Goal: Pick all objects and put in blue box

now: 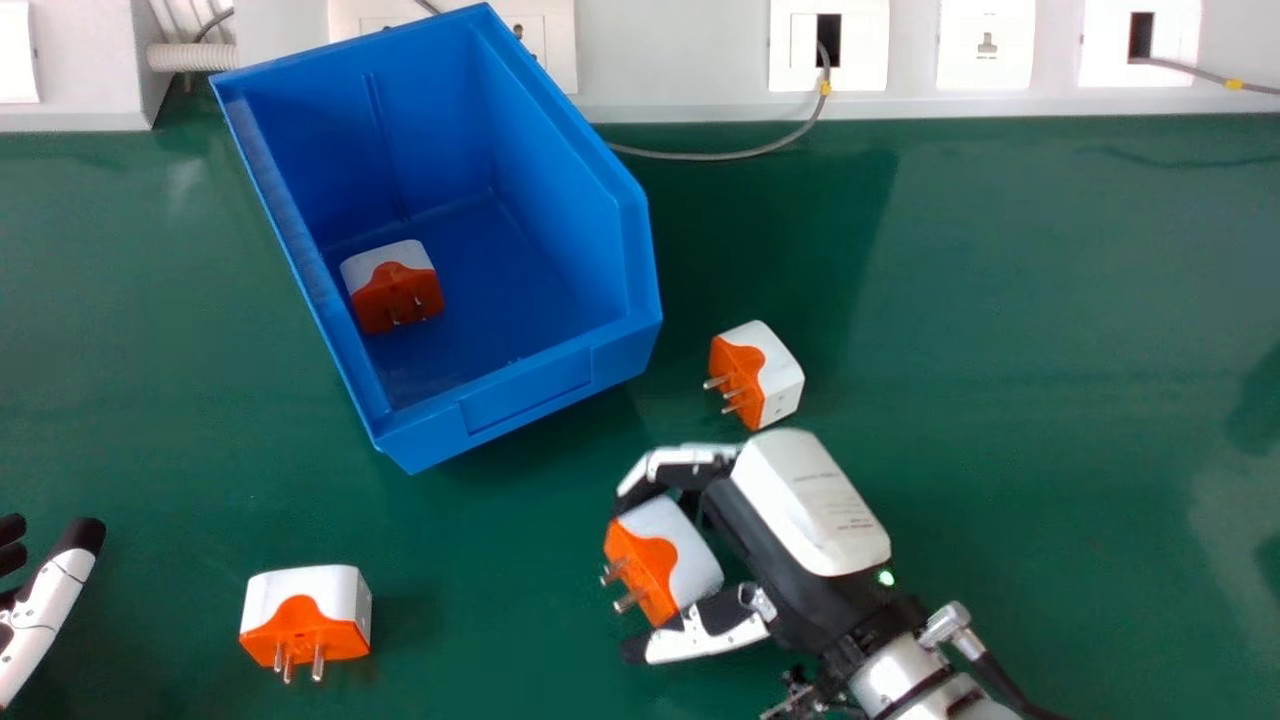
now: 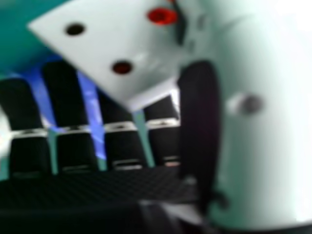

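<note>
My right hand [image 1: 800,505] is curled round an orange and white plug adapter [image 1: 665,560], right of the blue box's near end. In the right hand view, the adapter's white face [image 2: 117,44] lies between the thumb and fingers of my right hand [image 2: 122,141]. The blue box [image 1: 520,395] stands at the back, turned at an angle, with one adapter [image 1: 395,288] inside. Another adapter [image 1: 757,375] lies on the table just beyond my right hand. A further adapter [image 1: 305,618] sits at the front left. My left hand [image 1: 45,615] is at the left edge, fingers curled.
The green table [image 1: 1050,400] extends to the right of the box. Along the back runs a white panel [image 1: 680,50] with sockets, and a grey cable [image 1: 720,157] loops onto the table behind the box.
</note>
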### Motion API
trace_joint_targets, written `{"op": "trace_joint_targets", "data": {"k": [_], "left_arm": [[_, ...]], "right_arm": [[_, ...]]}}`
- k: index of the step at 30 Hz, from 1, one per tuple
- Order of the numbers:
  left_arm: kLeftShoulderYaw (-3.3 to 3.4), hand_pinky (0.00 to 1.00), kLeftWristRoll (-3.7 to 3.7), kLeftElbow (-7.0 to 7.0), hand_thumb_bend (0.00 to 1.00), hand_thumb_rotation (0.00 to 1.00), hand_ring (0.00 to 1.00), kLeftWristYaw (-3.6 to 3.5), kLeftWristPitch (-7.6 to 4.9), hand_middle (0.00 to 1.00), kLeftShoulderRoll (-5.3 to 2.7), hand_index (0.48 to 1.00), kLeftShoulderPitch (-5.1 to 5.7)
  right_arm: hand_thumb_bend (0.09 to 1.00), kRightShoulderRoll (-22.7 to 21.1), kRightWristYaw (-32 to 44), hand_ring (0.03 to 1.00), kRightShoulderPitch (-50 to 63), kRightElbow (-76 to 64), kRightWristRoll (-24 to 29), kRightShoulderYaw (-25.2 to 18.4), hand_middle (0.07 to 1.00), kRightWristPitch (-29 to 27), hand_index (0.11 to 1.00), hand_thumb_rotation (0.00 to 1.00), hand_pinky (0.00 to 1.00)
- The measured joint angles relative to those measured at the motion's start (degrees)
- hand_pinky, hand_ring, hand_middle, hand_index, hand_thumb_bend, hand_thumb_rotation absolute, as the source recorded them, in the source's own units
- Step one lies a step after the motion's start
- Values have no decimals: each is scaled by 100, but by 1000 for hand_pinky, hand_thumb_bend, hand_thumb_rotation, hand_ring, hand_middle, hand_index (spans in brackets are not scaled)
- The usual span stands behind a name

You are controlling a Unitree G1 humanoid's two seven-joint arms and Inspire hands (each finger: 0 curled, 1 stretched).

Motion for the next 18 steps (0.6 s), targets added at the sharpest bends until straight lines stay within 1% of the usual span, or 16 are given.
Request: {"op": "trace_joint_targets", "data": {"k": [4,6,7,8,9,11,14,16,17,18], "left_arm": [[11,677,-7,1,845,335,727,-29,5,720,-2,739,-14],[27,679,-15,2,849,336,730,-66,11,722,-4,742,-18],[32,679,-15,3,849,336,730,-72,11,722,-3,742,-19],[37,678,-15,4,848,335,729,-73,11,722,-3,741,-20],[26,678,1,6,848,335,729,-31,12,722,-2,741,-23],[9,676,8,9,845,340,727,10,23,720,-2,739,-36],[22,680,-8,9,846,334,732,-16,38,722,-5,741,-51],[38,679,-15,9,842,331,733,-36,39,724,-10,740,-56],[37,679,-14,8,841,331,733,-36,39,724,-11,740,-61],[34,679,-4,8,841,331,733,-14,39,724,-9,740,-63]], "right_arm": [[502,45,-367,444,4,-567,-113,-47,491,-263,481,0,368],[502,103,-463,443,-11,-791,-183,-76,490,-326,480,0,381],[502,145,-472,443,-23,-866,-232,-107,490,-323,480,0,381],[502,172,-475,443,-41,-925,-235,-122,489,-323,473,0,376],[502,213,-474,443,-91,-971,-258,-148,489,-289,473,0,376],[501,279,-474,447,-207,-1035,-258,-227,490,-262,453,0,347],[500,331,-494,447,-512,-1153,-289,-325,492,-244,443,0,335],[500,364,-596,444,-723,-1174,-451,-386,497,-154,444,0,325],[500,368,-630,444,-819,-1178,-494,-410,498,-124,444,0,323],[500,380,-713,444,-907,-1180,-546,-429,498,-82,444,0,323]]}}
